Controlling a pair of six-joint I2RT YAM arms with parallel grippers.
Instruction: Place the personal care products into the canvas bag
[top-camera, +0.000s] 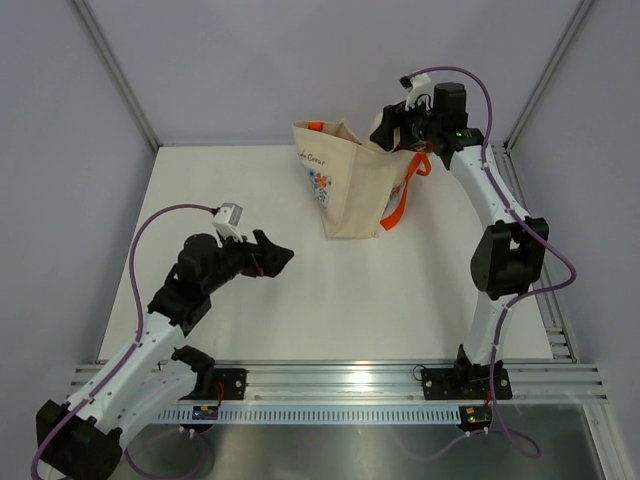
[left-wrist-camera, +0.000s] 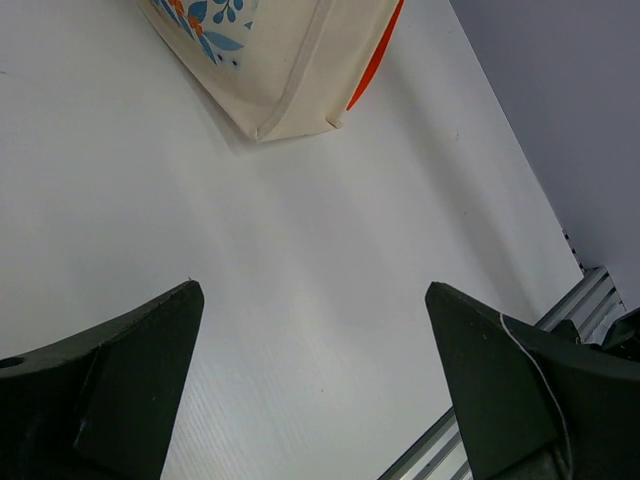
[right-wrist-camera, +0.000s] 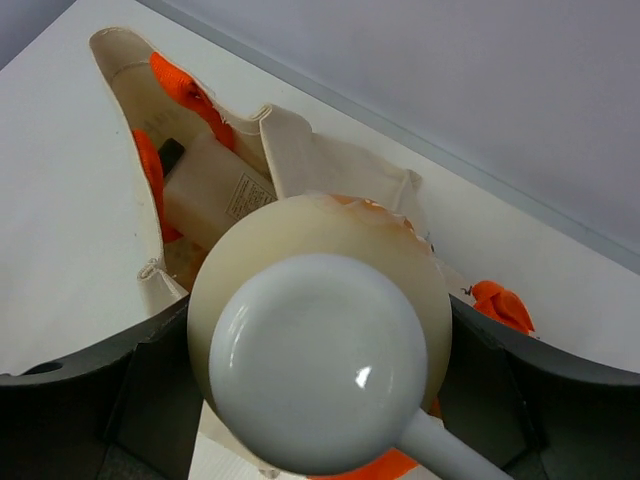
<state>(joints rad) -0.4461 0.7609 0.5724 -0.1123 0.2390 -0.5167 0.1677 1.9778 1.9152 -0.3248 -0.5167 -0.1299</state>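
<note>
The canvas bag (top-camera: 350, 195) stands upright at the back of the table, with orange handles and a floral print on its left side. My right gripper (top-camera: 395, 128) hovers over its open mouth, shut on a round beige jar (right-wrist-camera: 400, 260) with a glossy white top. Inside the canvas bag (right-wrist-camera: 300, 150), below the jar, lies a white bottle (right-wrist-camera: 215, 190) with a dark cap. My left gripper (top-camera: 275, 255) hangs open over bare table in front of the bag, its fingers (left-wrist-camera: 130, 360) wide apart with nothing between them. The bag's lower corner (left-wrist-camera: 290, 60) shows ahead of it.
An orange handle (top-camera: 400, 205) hangs down the bag's right side. An aluminium rail (top-camera: 340, 380) runs along the near table edge and also shows at the lower right in the left wrist view. Grey walls close in the back and sides.
</note>
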